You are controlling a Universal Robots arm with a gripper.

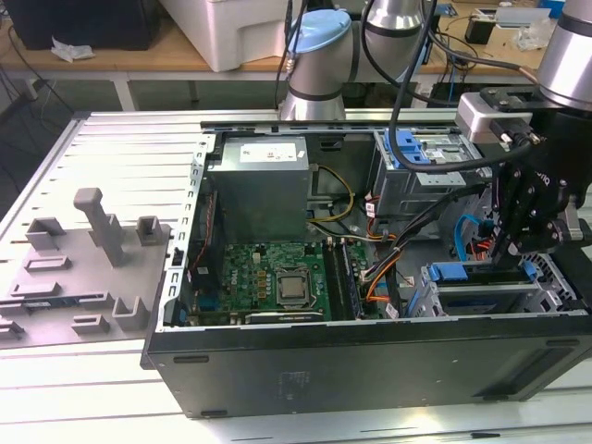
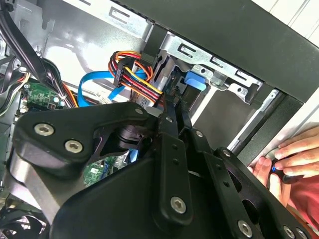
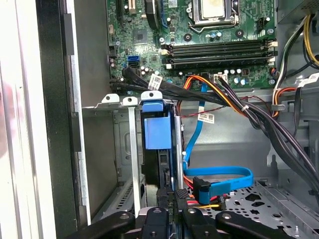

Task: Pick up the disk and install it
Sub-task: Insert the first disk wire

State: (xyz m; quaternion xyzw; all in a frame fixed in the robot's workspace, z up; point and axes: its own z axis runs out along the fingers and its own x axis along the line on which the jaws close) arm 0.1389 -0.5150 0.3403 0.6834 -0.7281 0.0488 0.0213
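The disk (image 3: 164, 164) stands on edge in the drive cage (image 1: 504, 296) of the open case (image 1: 370, 361), its blue strip (image 1: 460, 273) up. The gripper (image 1: 513, 242) pinches its rear edge. A hand (image 2: 289, 159) rests by the case.

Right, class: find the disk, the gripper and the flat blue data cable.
disk (image 3: 158, 130), first wrist view, on its blue front strip.
gripper (image 1: 511, 248), exterior view, at its fingertips over the drive cage.
flat blue data cable (image 3: 227, 172), first wrist view, on its looped ribbon.
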